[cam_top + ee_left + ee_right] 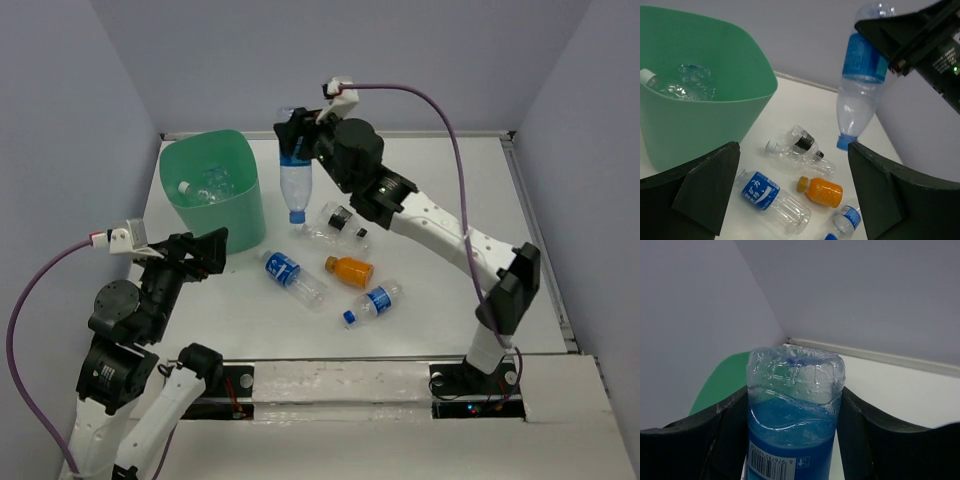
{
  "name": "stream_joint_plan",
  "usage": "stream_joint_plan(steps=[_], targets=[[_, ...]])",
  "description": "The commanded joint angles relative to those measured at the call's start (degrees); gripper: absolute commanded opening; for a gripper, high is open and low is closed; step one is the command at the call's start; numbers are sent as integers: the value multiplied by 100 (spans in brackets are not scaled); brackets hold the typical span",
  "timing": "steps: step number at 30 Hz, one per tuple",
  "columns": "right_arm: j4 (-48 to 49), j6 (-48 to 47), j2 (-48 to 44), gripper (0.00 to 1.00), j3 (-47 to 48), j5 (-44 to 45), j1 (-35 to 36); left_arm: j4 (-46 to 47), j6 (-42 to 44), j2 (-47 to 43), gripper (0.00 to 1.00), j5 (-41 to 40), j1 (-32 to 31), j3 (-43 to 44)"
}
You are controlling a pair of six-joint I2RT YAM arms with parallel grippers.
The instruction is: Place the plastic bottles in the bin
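My right gripper (296, 140) is shut on a clear bottle with a blue label (295, 182). It holds the bottle cap-down in the air, just right of the mint-green bin (238, 215). In the right wrist view the bottle's base (795, 390) sits between the fingers (715, 440), with the bin (720, 385) behind. At least two clear bottles (205, 187) lie in the bin. On the table lie a black-label bottle (345, 221), a blue-label bottle (291, 276), an orange bottle (350, 270) and a small blue-label bottle (373, 302). My left gripper (207, 253) is open and empty, below the bin.
The left wrist view shows the bin (700, 125), the held bottle (860, 80), the blue-label bottle (770, 197) and the orange one (822, 191). Grey walls enclose the white table (450, 190) at the back and sides.
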Motion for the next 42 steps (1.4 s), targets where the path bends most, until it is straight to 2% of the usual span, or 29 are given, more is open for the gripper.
stream_joint_plan(steps=[1, 7, 10, 14, 17, 20, 23, 24, 29, 35, 37, 38, 40, 41, 42], targets=[[1136, -1086, 1167, 45, 1765, -849, 75, -467, -262, -231, 99, -377, -18, -135], [1347, -1333, 2757, 44, 4104, -1167, 128, -889, -324, -267, 99, -500, -36, 49], [1750, -1254, 3076, 43, 4458, -1176, 128, -986, -403, -205, 99, -518, -36, 50], [2567, -1025, 3716, 39, 4730, -1404, 128, -1004, -639, -100, 99, -124, -36, -231], [2666, -859, 4261, 40, 5229, -1571, 128, -1100, -1016, -47, 99, 10, -36, -485], [2762, -727, 4404, 43, 5153, -1773, 128, -1127, -1272, -64, 99, 97, -36, -767], [2789, -577, 4378, 45, 4775, -1958, 128, -1031, -1449, -56, 99, 396, -36, -1066], [2763, -664, 4378, 50, 4670, -2010, 189, -935, -1501, -38, 99, 588, -36, -1136], [2246, -964, 4142, 91, 4467, -2247, 322, -574, -1844, 76, 99, 1037, -36, -1663], [1778, -832, 3018, 96, 3204, -2424, 322, 287, -2257, 374, 99, 1125, -36, -2525], [1787, -718, 2140, 96, 1584, -2320, 322, 779, -2442, 733, 99, 1354, -36, -2902], [1822, -674, 1815, 96, 1097, -2249, 322, 885, -2486, 857, 99, 1346, -36, -2982], [1883, -586, 825, 96, 121, -2222, 322, 1140, -2486, 1103, 99, 1223, -53, -3062], [1918, -542, 514, 96, -789, -2031, 322, 1193, -2469, 1348, 99, 1005, -62, -3088], [1927, -489, 223, 96, -1207, -1994, 322, 1306, -2434, 1472, 99, 916, -71, -3097]])
